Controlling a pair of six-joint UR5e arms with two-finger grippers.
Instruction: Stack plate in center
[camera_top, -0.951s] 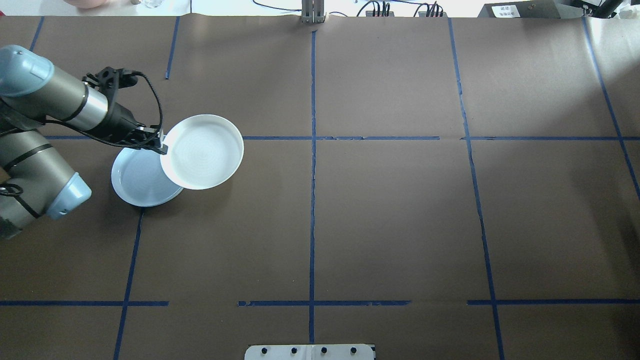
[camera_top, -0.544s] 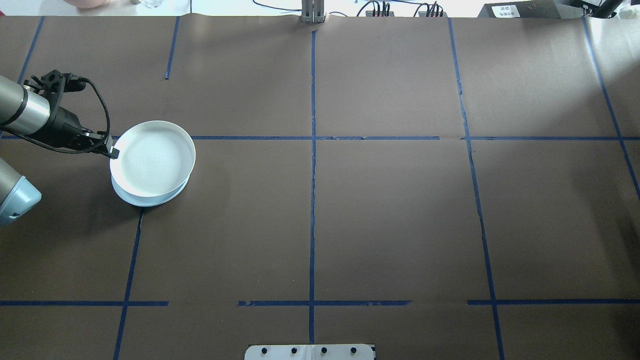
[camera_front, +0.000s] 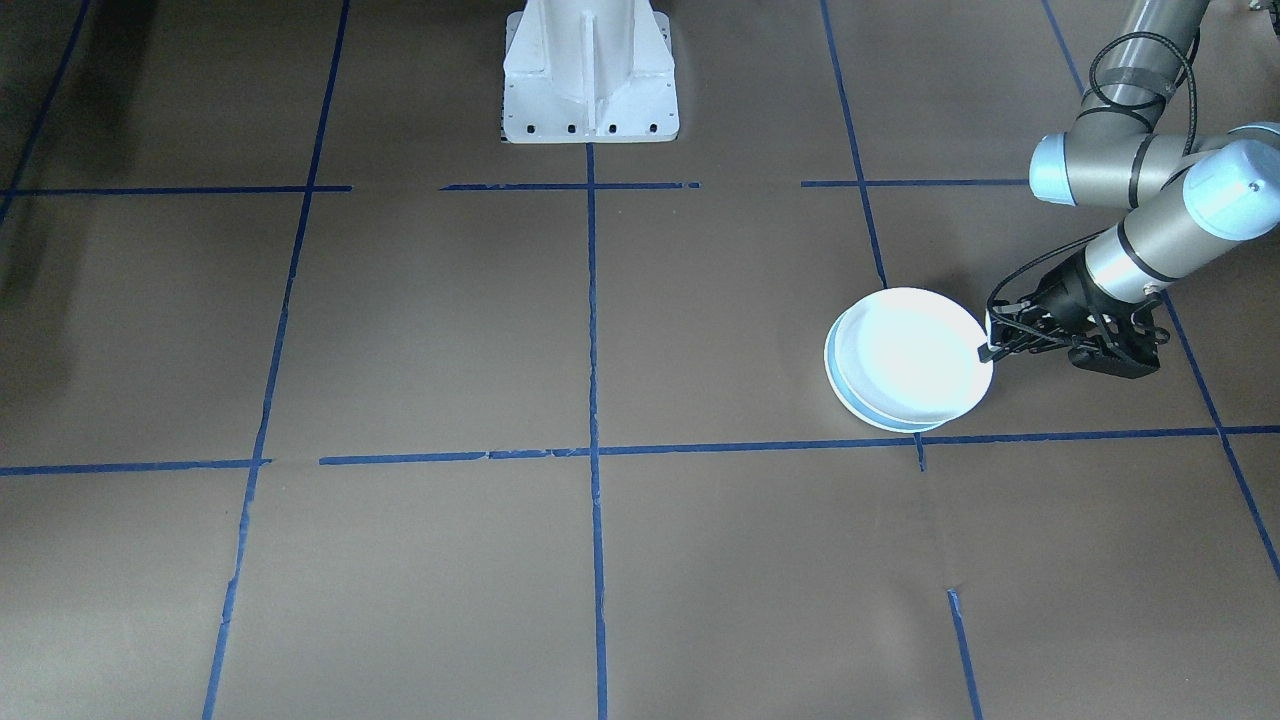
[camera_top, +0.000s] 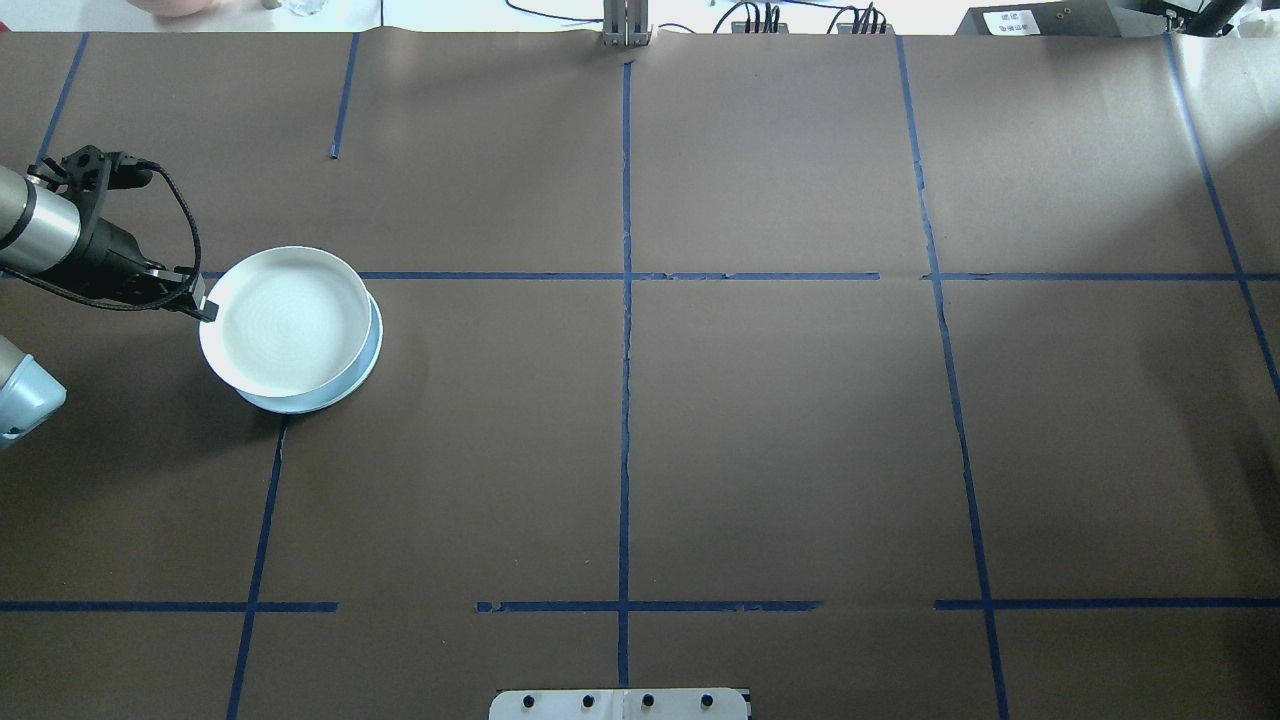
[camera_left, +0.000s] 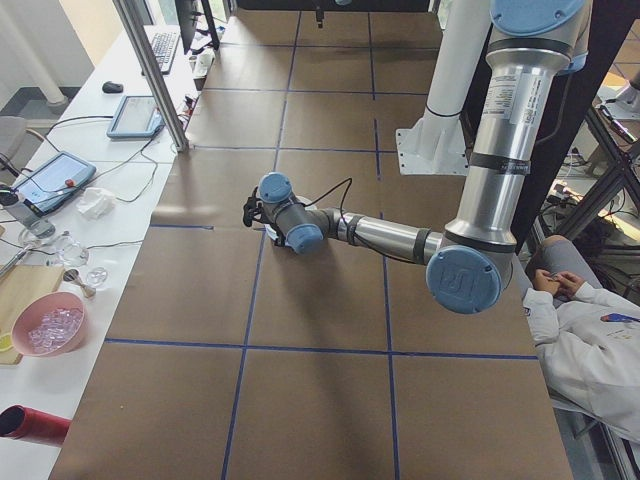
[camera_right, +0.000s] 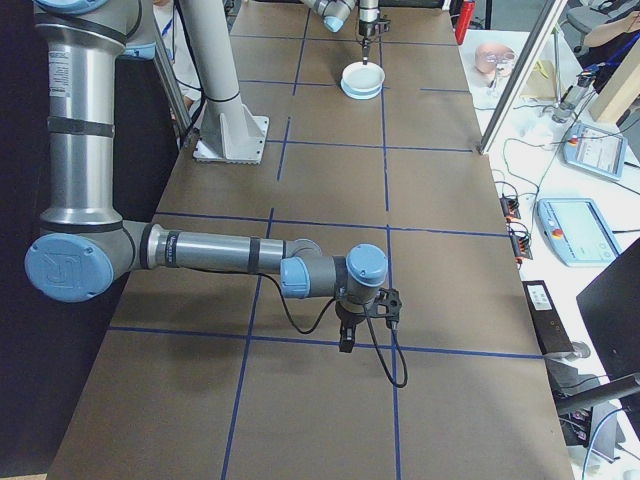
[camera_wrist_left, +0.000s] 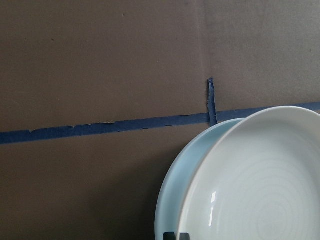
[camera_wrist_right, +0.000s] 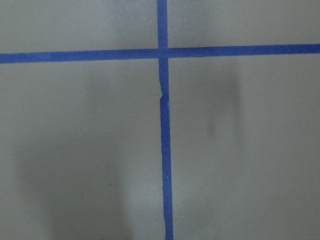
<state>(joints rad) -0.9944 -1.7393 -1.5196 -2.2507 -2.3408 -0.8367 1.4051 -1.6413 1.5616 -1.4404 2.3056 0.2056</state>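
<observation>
A white plate (camera_top: 285, 320) sits over a light blue plate (camera_top: 372, 350) at the table's left side, shifted a little toward the arm, so a blue crescent shows. My left gripper (camera_top: 205, 308) is shut on the white plate's near rim. The front-facing view has the white plate (camera_front: 915, 355), the blue plate (camera_front: 850, 395) and the left gripper (camera_front: 985, 350). Whether the two plates touch is unclear. The left wrist view shows the white plate (camera_wrist_left: 265, 185) above the blue plate (camera_wrist_left: 180, 190). My right gripper (camera_right: 345, 340) hangs low over the table's right part; I cannot tell if it is open or shut.
Blue tape lines (camera_top: 625, 300) divide the brown table into squares. The robot's white base (camera_front: 590, 70) stands at the near middle edge. A side bench holds a pink bowl (camera_left: 50, 325) and tablets. A person (camera_left: 590, 320) sits beside the robot.
My left arm has drawn back to the left with the white plate. The plate went from the blue plate's right to almost squarely over it.
</observation>
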